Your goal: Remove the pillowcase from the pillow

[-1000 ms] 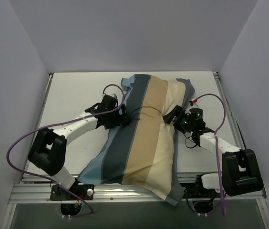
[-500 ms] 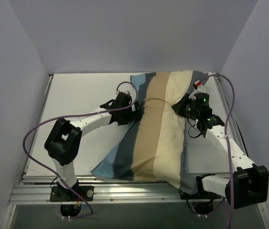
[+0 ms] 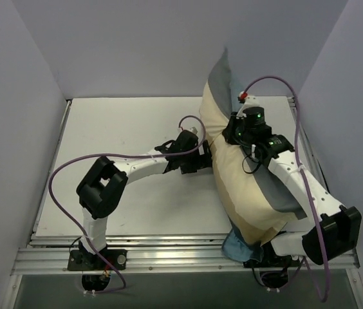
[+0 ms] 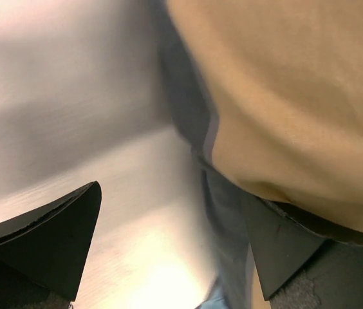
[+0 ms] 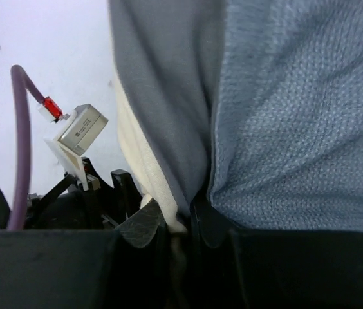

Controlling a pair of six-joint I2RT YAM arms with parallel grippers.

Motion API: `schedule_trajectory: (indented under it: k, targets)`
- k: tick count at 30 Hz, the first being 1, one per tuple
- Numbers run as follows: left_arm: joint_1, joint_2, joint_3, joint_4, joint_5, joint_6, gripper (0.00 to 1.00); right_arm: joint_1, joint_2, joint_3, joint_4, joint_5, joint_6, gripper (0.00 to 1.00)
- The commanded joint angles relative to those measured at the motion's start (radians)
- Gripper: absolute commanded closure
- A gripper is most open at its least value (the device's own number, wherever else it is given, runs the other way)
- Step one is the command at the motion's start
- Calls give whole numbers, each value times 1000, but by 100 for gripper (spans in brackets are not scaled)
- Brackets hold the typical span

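Note:
The pillowcase [image 3: 239,187], with tan and cream bands and a plain blue-grey back, stands raised on edge along the right side of the table. Its top reaches up the back wall and its lower end hangs over the front edge. The pillow is hidden inside it. My right gripper [image 3: 238,132] is shut on a fold of the pillowcase [image 5: 297,116], and grey and cream cloth is pinched between the right gripper's [image 5: 181,222] fingers. My left gripper [image 3: 204,161] hangs open above the table at the pillowcase's left edge. In the left wrist view the tan cloth [image 4: 284,96] lies over the left gripper's [image 4: 175,251] right finger [image 4: 284,251].
The white table [image 3: 117,129] is bare to the left of the bundle. Grey walls close in on the left, the back and the right. A purple cable [image 3: 271,80] loops above the right wrist and another trails from the left arm [image 3: 104,187].
My right gripper shut on the pillowcase and hauled it up and to the right, from lying flat to standing on edge. My left arm followed to the right, still open.

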Motion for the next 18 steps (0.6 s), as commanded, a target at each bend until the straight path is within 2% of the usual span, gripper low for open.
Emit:
schedule_trajectory:
  k: [1, 8, 12, 14, 16, 17, 18]
  targets:
    - [28, -56, -151, 160, 25, -94, 1, 116, 73, -24, 60, 23, 8, 100]
    - [99, -192, -411, 285, 11, -131, 2, 242, 179, -25, 103, 105, 47, 100]
    - [150, -310, -527, 210, -16, -130, 2, 305, 224, 13, 96, 114, 64, 99]
    - [157, -417, -570, 137, -65, -125, 2, 332, 228, 24, 86, 116, 67, 94]
    - [163, -555, -618, 83, -104, -113, 2, 380, 234, 47, 74, 110, 71, 86]
    - [165, -600, -621, 6, -128, -105, 3, 397, 236, 59, 66, 108, 71, 77]
    - [167, -649, -621, -46, -179, -94, 3, 433, 234, 74, 59, 109, 69, 72]
